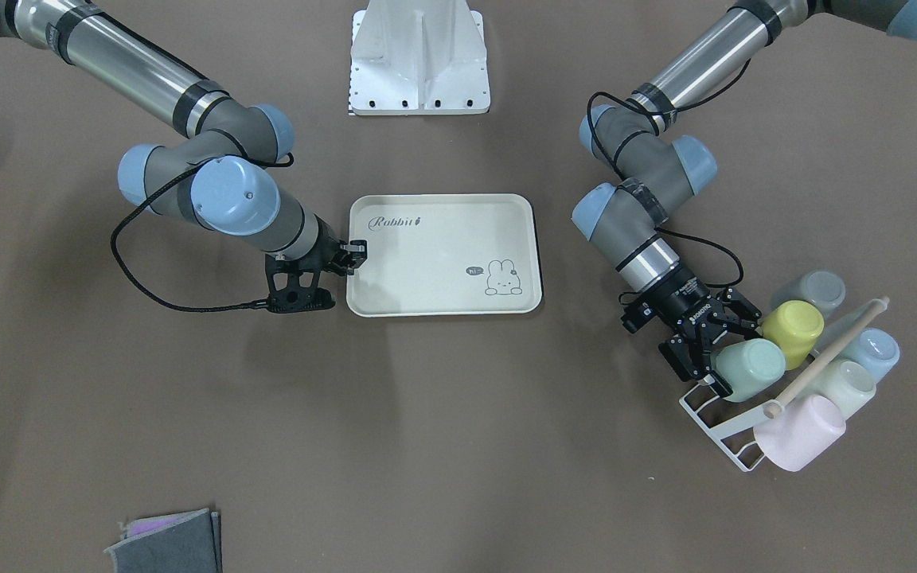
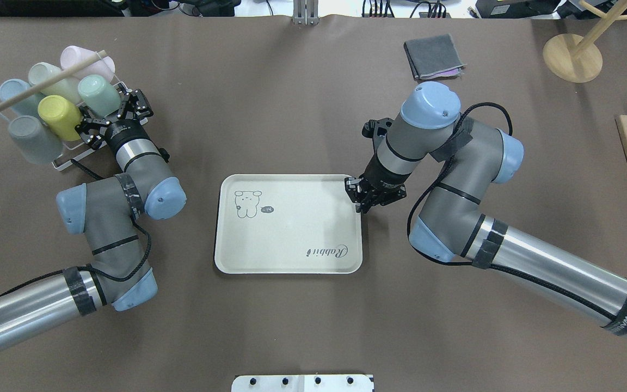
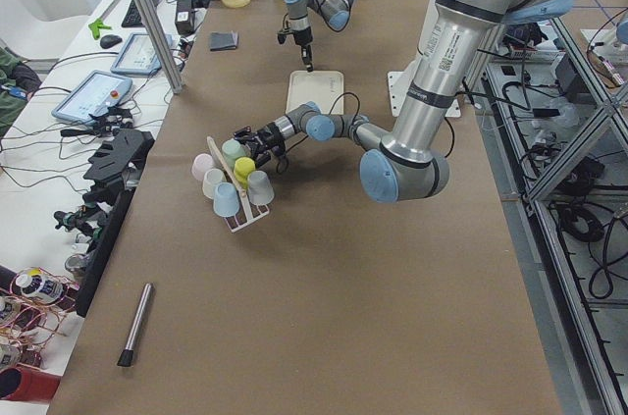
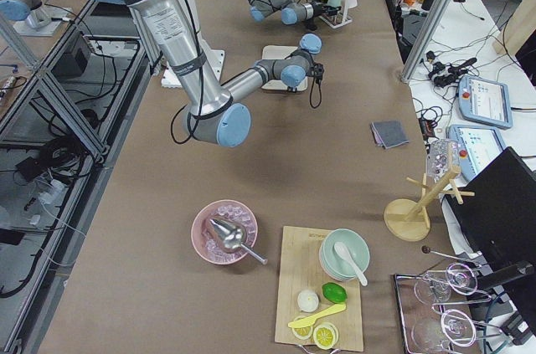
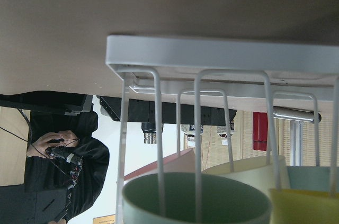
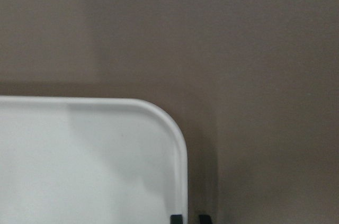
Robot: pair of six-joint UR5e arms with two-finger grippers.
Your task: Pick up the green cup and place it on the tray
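Green cup (image 1: 757,370) just ahead of spread left claw (image 1: 733,350).

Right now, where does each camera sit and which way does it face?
Front-facing: across the table, facing the robot; left arm, right arm, tray.
Overhead: behind the robot, looking down; both arms, same tray.
Exterior left: table's left end; left arm near, at cup rack.
Exterior right: table's right end; right arm near.
Left wrist: along rack wires onto green cup; no gripper visible.
Right wrist: down at tray's corner; right gripper fingertips straddle its rim.
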